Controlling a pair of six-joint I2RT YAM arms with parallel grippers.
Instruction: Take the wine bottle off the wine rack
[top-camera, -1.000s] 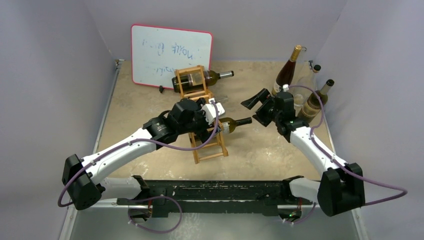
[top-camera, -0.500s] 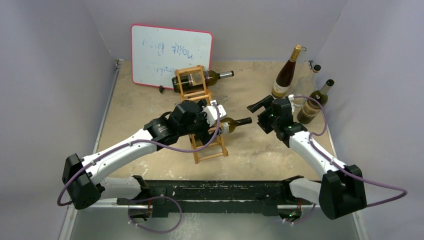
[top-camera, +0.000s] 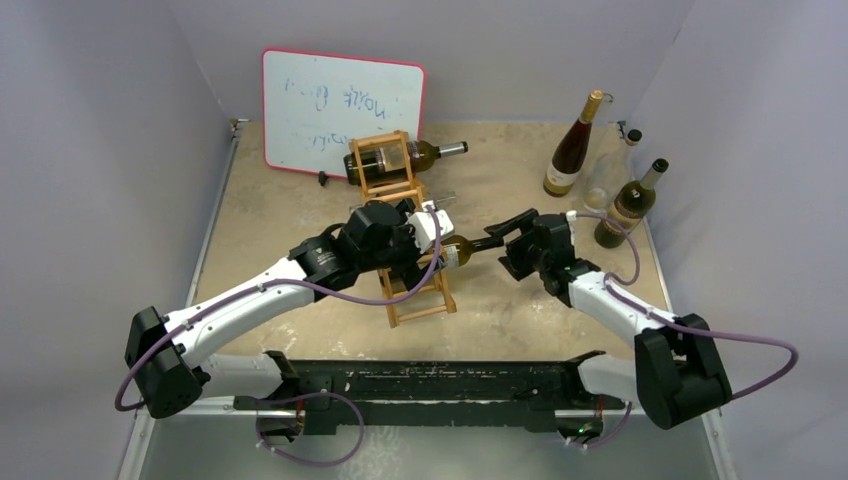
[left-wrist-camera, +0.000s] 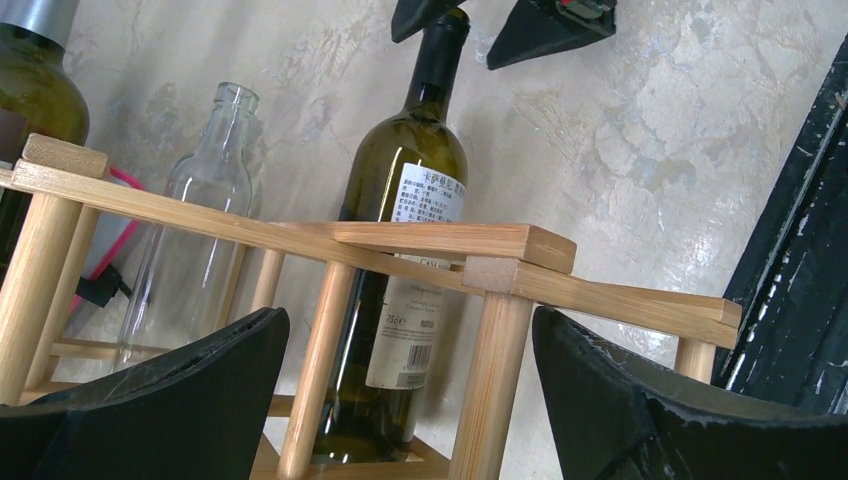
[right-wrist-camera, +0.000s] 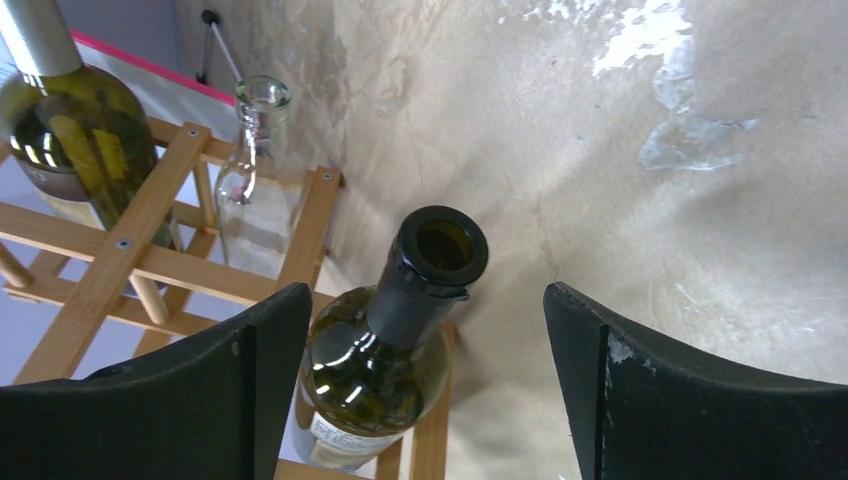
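Where the tabletop (top-camera: 300, 210) lies: mottled beige, between grey walls, carrying everything below.
Left arm (top-camera: 250, 300): white, reaching from the near left corner out over the middle of the rack.
Right arm (top-camera: 610, 300): white, reaching from the near right corner toward the rack's right side.
Whiteboard (top-camera: 340, 110): red-edged, leaning at the back wall, faint writing on it.
Wine rack (left-wrist-camera: 450, 240): light wooden ladder-like frame, running from near the whiteboard toward the arms, its slats and posts crossing the left wrist view.
Wine bottle (left-wrist-camera: 405, 170): dark green with a white label, lying in an opening midway along the rack; its black-capped neck sticks out to the right, mouth open.
Second green bottle (top-camera: 420, 155): lying in the rack's far opening, neck pointing right.
Clear bottle (left-wrist-camera: 200, 230): lying in the rack between the two green ones.
Three bottles (top-camera: 572, 150): standing upright together at the far right, well apart from the rack.
Left pincer (left-wrist-camera: 408, 330): released, fingers spread wide, with a rack post and the wine bottle's body seen between them; no contact shows.
Right pincer (right-wrist-camera: 425, 300): closing, fingers on either side of the wine bottle's neck, a gap on each side, nothing grasped.
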